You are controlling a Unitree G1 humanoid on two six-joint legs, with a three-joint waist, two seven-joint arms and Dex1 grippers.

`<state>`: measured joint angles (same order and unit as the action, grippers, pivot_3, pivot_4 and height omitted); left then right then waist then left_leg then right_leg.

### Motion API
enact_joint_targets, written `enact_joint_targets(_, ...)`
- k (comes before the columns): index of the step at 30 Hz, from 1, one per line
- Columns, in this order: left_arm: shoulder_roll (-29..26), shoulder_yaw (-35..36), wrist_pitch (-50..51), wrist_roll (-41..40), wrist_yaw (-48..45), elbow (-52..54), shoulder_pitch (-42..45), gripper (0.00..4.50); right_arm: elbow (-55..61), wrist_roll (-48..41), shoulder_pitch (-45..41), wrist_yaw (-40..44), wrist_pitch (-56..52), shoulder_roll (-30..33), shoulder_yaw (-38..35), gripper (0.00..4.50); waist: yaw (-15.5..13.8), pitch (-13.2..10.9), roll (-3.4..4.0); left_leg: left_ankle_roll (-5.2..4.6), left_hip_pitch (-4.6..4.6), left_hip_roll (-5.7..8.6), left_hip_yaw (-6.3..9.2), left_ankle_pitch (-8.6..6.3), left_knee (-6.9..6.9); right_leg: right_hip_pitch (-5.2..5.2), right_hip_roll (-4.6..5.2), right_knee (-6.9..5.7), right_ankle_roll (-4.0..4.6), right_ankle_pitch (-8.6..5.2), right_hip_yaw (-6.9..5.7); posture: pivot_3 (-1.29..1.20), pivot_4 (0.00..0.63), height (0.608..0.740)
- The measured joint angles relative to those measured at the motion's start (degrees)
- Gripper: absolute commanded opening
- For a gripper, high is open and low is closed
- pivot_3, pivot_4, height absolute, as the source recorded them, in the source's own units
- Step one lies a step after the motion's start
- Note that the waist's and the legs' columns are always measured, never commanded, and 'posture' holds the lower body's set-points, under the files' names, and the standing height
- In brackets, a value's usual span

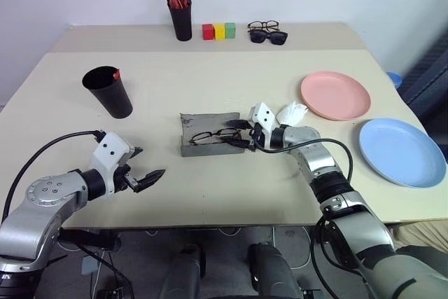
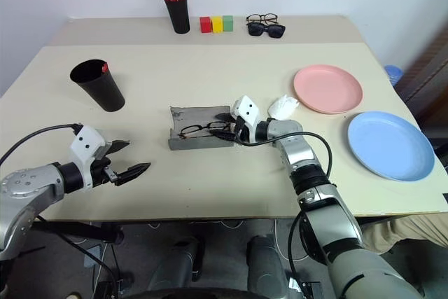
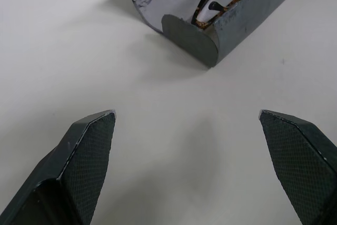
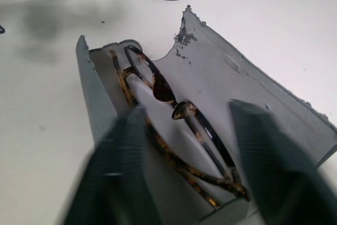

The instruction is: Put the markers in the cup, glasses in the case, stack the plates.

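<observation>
A grey, felt-like hinged case [image 1: 208,134] lies open at the middle of a pale matte table [image 1: 210,194], its lid edge ragged and chipped, with thin glasses [image 4: 174,125] resting inside, their frame mottled brown and black in the right wrist view. The right gripper [image 1: 241,133] reaches in level from the case's right end, its two black fingers set apart either side of the glasses' near end; whether they touch the frame cannot be told. A crumpled white wad [image 1: 291,111] sits just behind that wrist. The left gripper [image 1: 143,167] hovers low over bare table to the case's left, angled toward it, its textured, pointed fingers [image 3: 87,156] spread wide and empty. A tapered matte black cup [image 1: 108,92] stands upright at the far left, a red tip showing at its rim. To the right, a round, shallow pink plate [image 1: 335,95] and a blue plate [image 1: 401,152] lie side by side, near each other but not stacked.
</observation>
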<state>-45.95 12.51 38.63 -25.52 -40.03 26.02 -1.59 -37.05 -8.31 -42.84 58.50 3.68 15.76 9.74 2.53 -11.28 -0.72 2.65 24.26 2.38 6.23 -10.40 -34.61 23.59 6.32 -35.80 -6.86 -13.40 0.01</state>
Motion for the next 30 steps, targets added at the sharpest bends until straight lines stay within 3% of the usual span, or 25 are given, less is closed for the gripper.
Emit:
enact_joint_targets(2,0.0,0.0,0.0,0.0,0.3,0.0,-0.2,4.5,-0.6,0.2,-0.3,-0.1,0.5,-0.1,0.0,0.06,0.0,0.0,0.0,0.0,0.0,0.0,0.0,0.0,0.0,0.0,0.0,0.0,0.0,0.0,0.0,0.0,0.15,0.74)
enact_joint_targets(18,0.1,0.0,0.0,0.0,1.0,0.0,-0.2,4.5,3.2,0.9,1.1,-2.9,3.1,0.4,-0.3,0.06,0.0,0.0,0.0,0.0,0.0,0.0,0.01,0.0,0.01,0.0,-0.01,0.0,0.0,0.0,0.0,0.0,0.15,0.74)
enact_joint_targets(25,0.5,-0.3,-0.2,0.1,1.1,-0.7,1.2,4.5,8.0,7.6,3.1,-13.2,13.7,1.2,-0.6,0.06,0.0,0.0,0.0,0.0,0.0,0.0,0.0,0.0,0.01,0.01,-0.01,0.0,0.0,0.0,0.0,0.0,0.15,0.74)
enact_joint_targets(30,0.5,-0.4,-0.5,0.1,0.9,-1.3,1.7,4.5,6.9,18.9,3.3,-28.7,25.3,2.3,-0.4,0.06,0.0,0.0,0.0,0.02,0.0,0.01,-0.01,0.01,0.04,0.04,-0.01,0.0,0.01,0.0,0.01,0.0,0.15,0.74)
